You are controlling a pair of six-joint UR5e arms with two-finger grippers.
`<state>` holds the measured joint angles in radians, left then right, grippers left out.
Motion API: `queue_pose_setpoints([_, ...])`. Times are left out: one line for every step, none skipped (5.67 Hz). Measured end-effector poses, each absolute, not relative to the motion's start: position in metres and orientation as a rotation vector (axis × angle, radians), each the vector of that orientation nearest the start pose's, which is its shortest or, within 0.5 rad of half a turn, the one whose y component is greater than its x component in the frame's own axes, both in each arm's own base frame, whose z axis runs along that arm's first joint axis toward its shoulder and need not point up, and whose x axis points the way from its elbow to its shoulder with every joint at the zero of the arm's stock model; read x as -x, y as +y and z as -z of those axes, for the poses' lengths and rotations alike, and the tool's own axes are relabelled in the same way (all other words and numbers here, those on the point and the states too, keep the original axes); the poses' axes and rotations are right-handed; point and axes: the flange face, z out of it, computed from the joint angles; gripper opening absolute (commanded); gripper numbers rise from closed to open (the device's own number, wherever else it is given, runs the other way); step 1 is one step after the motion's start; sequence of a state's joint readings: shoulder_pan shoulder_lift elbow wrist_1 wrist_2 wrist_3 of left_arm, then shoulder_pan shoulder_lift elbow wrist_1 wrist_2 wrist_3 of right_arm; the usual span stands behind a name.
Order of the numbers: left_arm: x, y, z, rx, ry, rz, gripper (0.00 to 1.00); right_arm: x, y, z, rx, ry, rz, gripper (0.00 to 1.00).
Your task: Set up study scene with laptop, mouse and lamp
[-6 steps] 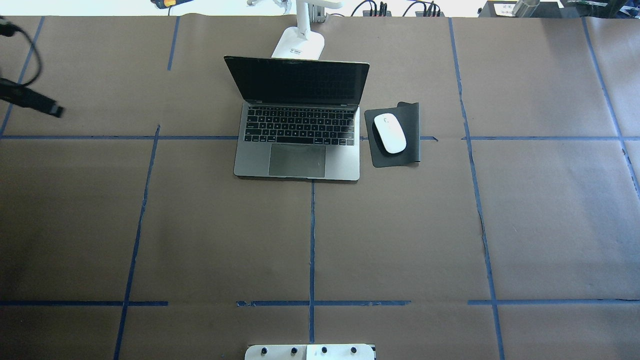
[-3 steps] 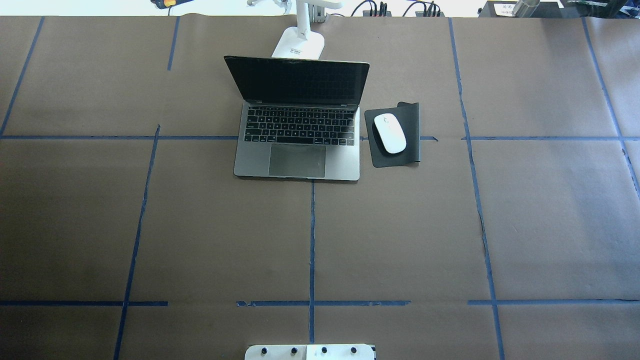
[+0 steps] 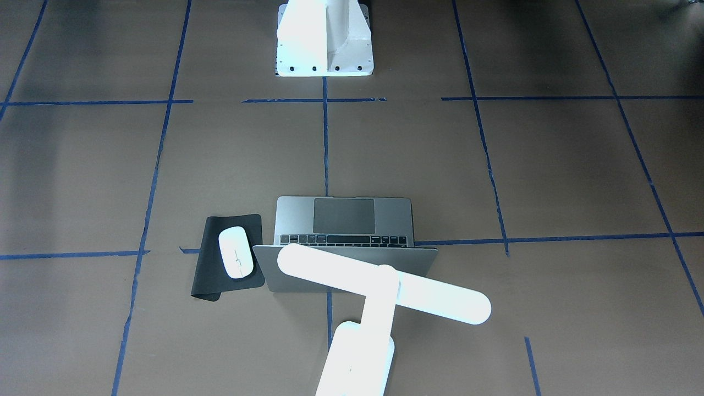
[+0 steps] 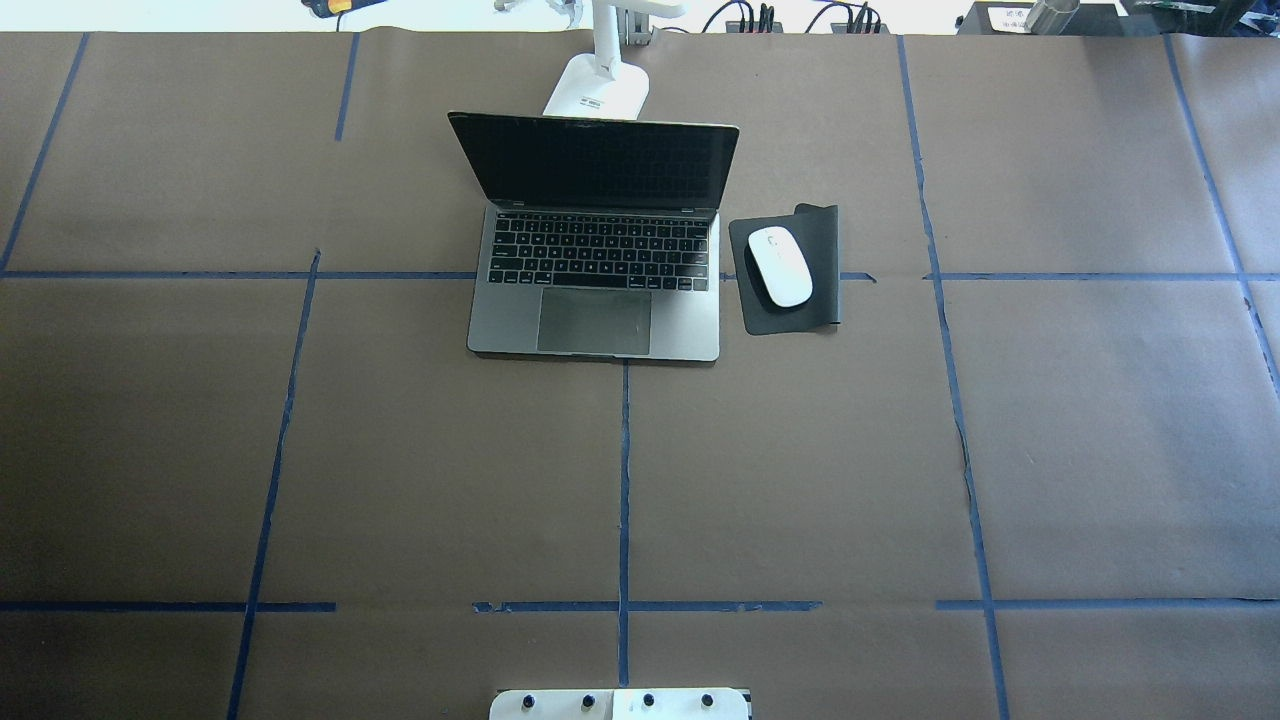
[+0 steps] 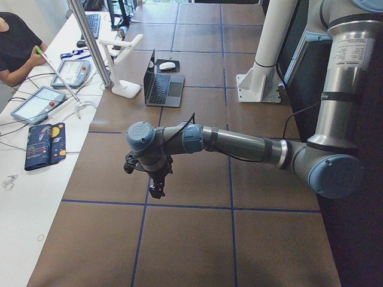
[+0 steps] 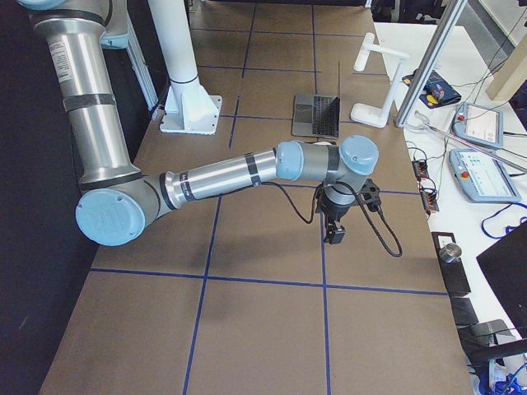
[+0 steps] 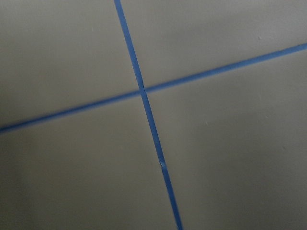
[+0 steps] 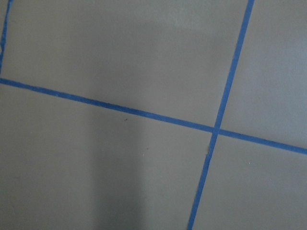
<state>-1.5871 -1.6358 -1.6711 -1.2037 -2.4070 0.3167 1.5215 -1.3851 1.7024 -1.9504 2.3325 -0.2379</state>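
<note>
The grey laptop (image 4: 600, 320) stands open at the far middle of the table, screen dark; it also shows in the front view (image 3: 344, 212). The white mouse (image 4: 780, 266) lies on a black pad (image 4: 822, 300) at the laptop's right. The white lamp (image 3: 385, 283) stands behind the laptop, its light bar over the lid and its base (image 4: 598, 90) at the table's far edge. My left gripper (image 5: 157, 191) hangs over bare table far off to the left. My right gripper (image 6: 336, 236) hangs far off to the right. I cannot tell whether either is open or shut. Both wrist views show only paper and tape.
Brown paper with blue tape lines (image 4: 623, 480) covers the table. The white bolted pedestal (image 3: 324, 38) stands at the robot's edge. Beyond the far edge is a white bench with tablets (image 5: 36, 104) and a person (image 5: 12, 42).
The left gripper was at the overhead view's left edge 1.1 s ago and has left that view. The laptop, mouse and lamp have not moved.
</note>
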Motion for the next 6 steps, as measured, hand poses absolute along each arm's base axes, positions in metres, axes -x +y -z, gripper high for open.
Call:
queue_pose_setpoints([0.076, -0.492, -0.612, 0.064, 0.869, -0.165, 1.00, -0.039, -0.527, -0.546, 0.014, -0.750, 0.255, 1.00])
queue_pose_setpoints([0.080, -0.490, -0.611, 0.066, 0.869, -0.153, 1.00, -0.039, -0.512, -0.558, 0.036, -0.750, 0.252, 1.00])
queue_pose_setpoints([0.081, -0.487, -0.612, 0.068, 0.867, -0.150, 1.00, -0.040, -0.502, -0.570, 0.048, -0.747, 0.267, 1.00])
queue_pose_setpoints([0.080, -0.469, -0.624, 0.079, 0.870, -0.144, 1.00, -0.039, -0.499, -0.575, 0.048, -0.743, 0.294, 1.00])
queue_pose_setpoints([0.079, -0.449, -0.632, 0.079, 0.871, -0.145, 1.00, -0.039, -0.499, -0.576, 0.046, -0.742, 0.307, 1.00])
queue_pose_setpoints([0.078, -0.444, -0.624, 0.063, 0.866, -0.140, 1.00, -0.038, -0.498, -0.575, 0.045, -0.743, 0.310, 1.00])
